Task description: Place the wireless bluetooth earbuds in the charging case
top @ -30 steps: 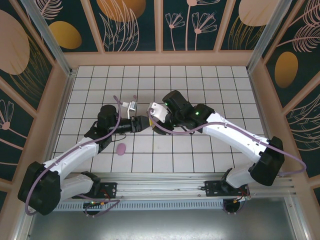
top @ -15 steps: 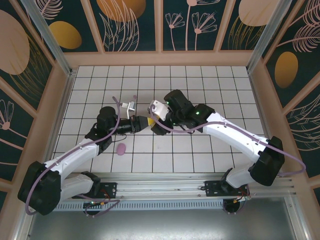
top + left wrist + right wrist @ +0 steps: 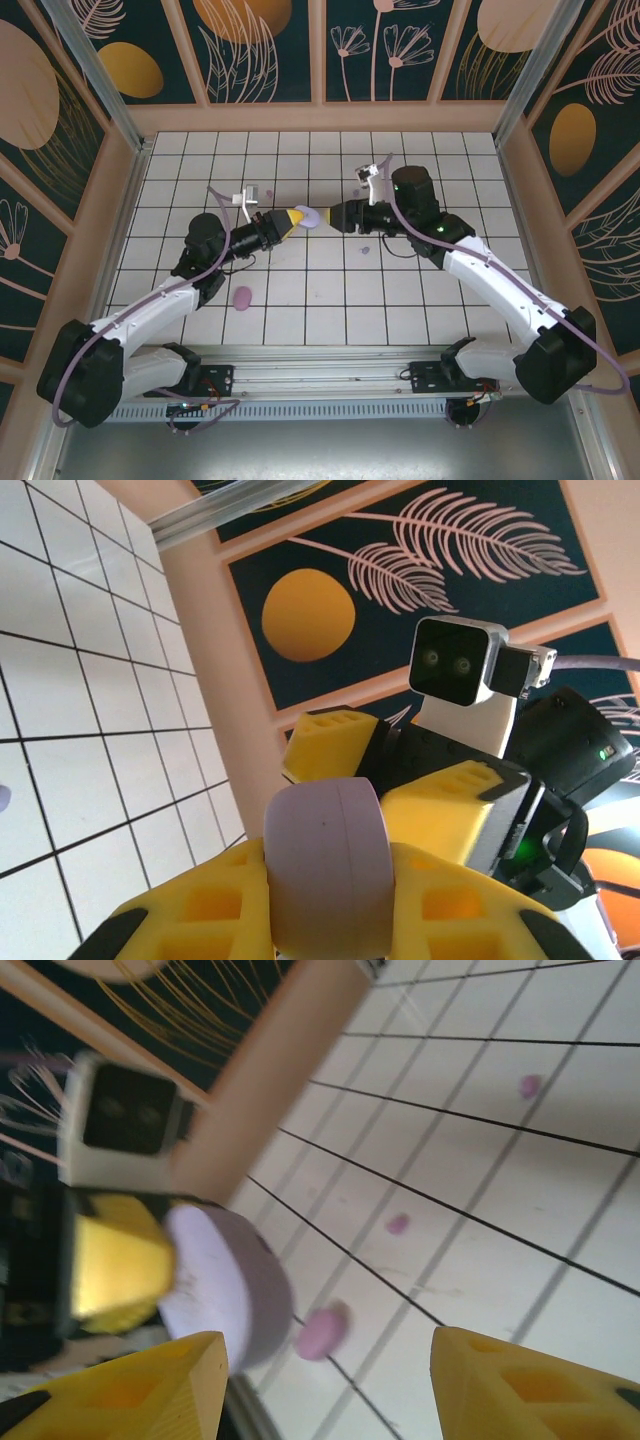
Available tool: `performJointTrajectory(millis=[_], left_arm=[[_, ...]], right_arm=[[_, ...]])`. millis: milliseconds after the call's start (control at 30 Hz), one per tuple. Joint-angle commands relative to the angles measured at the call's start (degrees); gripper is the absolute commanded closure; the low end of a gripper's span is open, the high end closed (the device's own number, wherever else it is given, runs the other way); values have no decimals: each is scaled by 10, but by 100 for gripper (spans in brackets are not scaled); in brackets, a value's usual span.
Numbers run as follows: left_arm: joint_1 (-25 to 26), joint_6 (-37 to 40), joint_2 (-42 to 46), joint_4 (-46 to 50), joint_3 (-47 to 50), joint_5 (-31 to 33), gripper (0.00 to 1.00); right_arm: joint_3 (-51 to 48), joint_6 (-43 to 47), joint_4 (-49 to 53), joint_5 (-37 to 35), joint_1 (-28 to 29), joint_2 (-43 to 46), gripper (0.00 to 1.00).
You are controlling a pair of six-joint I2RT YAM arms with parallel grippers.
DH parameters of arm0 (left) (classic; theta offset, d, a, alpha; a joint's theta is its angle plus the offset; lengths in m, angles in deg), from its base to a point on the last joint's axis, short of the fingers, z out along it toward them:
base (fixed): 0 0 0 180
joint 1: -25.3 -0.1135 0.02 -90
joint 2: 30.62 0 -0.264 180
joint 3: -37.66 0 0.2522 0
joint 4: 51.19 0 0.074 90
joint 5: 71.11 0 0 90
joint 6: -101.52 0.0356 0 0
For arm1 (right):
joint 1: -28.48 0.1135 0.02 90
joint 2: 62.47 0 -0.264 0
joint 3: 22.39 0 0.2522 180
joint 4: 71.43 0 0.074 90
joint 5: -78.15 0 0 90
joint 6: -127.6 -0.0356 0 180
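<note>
Left wrist: your left hand [image 3: 325,925] pinched lavender case [image 3: 325,850], right hand [image 3: 340,1380] spread; earbuds [image 3: 398,1223] looked tiny, slippery; pinch their sides.

We see a white tiled tabletop [image 3: 330,300] ruled by dark grid lines. It is boxed in by dark teal wall panels [image 3: 400,45] painted with orange discs [image 3: 130,68] and pale fern leaves [image 3: 450,565]. Along the near edge runs what looks like an aluminium rail [image 3: 330,365].
</note>
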State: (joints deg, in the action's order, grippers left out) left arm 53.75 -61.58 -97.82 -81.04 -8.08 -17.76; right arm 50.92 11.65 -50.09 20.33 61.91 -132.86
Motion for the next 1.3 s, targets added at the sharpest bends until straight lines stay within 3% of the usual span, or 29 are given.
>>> performJointTrajectory(millis=[0,267,400,733,900,1067,1267], left_arm=[[0,-38,-8,-68,-21,12,100],[0,-61,-10,-99,-22,29,100],[0,-73,-11,-118,-16,34,100],[0,-94,-29,-159,-9,33,100],[0,-94,-32,-157,-8,32,100],[0,-94,-35,-162,-12,33,100],[0,-86,-37,-157,-12,37,100]], right_arm=[[-21,-161,-129,47,3,-6,44],[-35,-234,-187,73,5,-37,49],[-53,-278,-266,110,7,-51,54],[-60,-300,-330,112,16,-70,71],[-58,-332,-385,130,20,-87,71],[-44,-324,-366,139,28,-97,63],[-36,-294,-316,136,28,-90,72]])
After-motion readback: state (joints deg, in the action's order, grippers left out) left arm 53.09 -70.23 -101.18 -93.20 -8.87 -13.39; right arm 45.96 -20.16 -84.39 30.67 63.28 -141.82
